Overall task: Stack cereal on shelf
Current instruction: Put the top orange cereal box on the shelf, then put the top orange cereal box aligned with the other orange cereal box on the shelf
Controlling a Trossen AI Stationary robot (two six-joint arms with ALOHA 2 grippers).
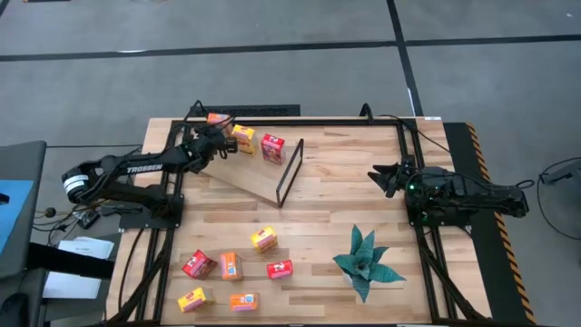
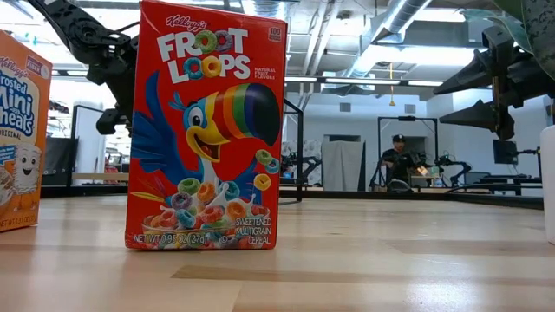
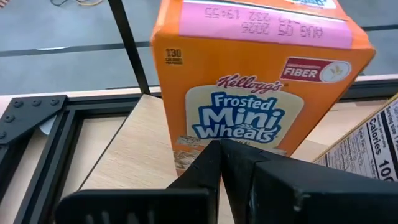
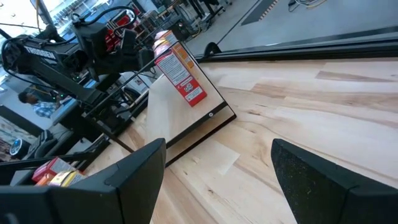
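Note:
The shelf [image 1: 250,173] is a light wooden board lying slantwise on the table, with a black frame [image 1: 290,172] at its right end. An orange Frosted Mini Wheats box [image 3: 249,93] stands at its far left end [image 1: 216,118], with a yellow box [image 1: 243,138] and a red box [image 1: 272,148] upright beside it. Several more cereal boxes [image 1: 231,265] lie on the near left of the table. My left gripper [image 3: 222,158] is shut, right in front of the orange box. My right gripper [image 4: 217,174] is open, hovering at the table's right side [image 1: 386,177]. My left gripper has its shut fingertips [image 3: 211,155] at the lower front face [image 3: 199,146] of the orange box, coming slanting down from the table's left. The box stands upright on the board. Whether the tips touch it, I cannot tell.
A green artificial plant [image 1: 366,263] lies on the near right of the table. A red Froot Loops box [image 2: 205,130] stands close to the low camera. Black frame rails [image 1: 408,127] run along the table's far and side edges. Bare wood lies between the shelf and my right arm.

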